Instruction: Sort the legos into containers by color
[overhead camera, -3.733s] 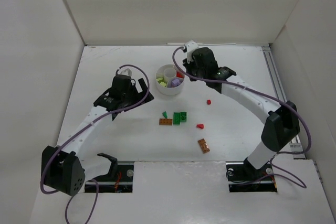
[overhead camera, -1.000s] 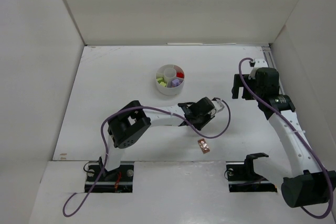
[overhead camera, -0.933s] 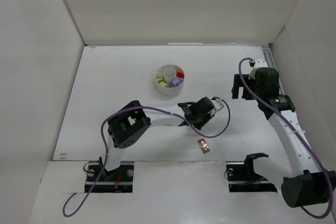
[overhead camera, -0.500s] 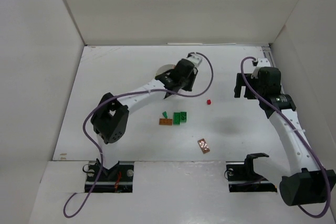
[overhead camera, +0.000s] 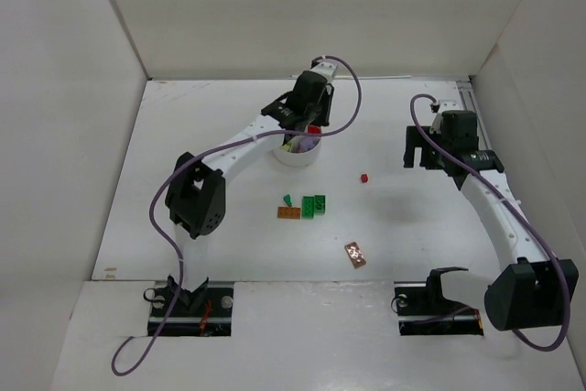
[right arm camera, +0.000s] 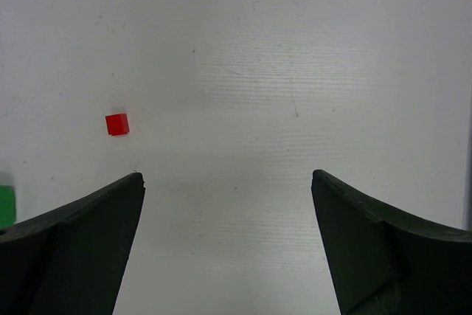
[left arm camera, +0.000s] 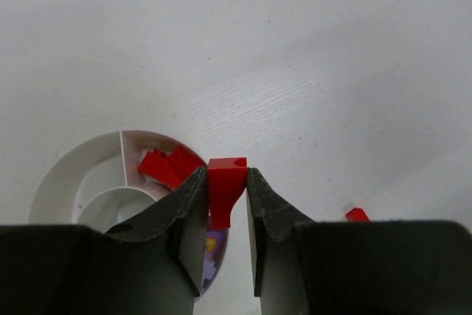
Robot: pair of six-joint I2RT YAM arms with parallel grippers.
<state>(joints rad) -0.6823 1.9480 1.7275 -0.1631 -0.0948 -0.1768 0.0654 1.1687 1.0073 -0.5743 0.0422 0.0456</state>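
My left gripper [left arm camera: 226, 176] is shut on a small red lego [left arm camera: 225, 188] and hangs over the right side of the white dish [left arm camera: 71, 172]. Just below it is the compartment with two red legos [left arm camera: 169, 166]; purple legos [left arm camera: 212, 245] lie in the wedge beside it. In the top view that gripper [overhead camera: 314, 127] is at the dish's [overhead camera: 295, 158] far right rim. My right gripper [right arm camera: 227, 178] stands wide open over bare table, holding nothing. A loose red lego [right arm camera: 116, 124] lies to its left, also seen as a red lego [overhead camera: 363, 177] in the top view.
Loose on the table in front of the dish lie a green brick [overhead camera: 314, 205], a tiny green piece [overhead camera: 287, 200], an orange-brown plate [overhead camera: 288, 213] and a second orange-brown plate [overhead camera: 354, 254] nearer the arm bases. White walls enclose the table.
The left arm carried the red lego from the table's middle to the dish and now reaches slightly farther back over it. The right arm moved well to the right.
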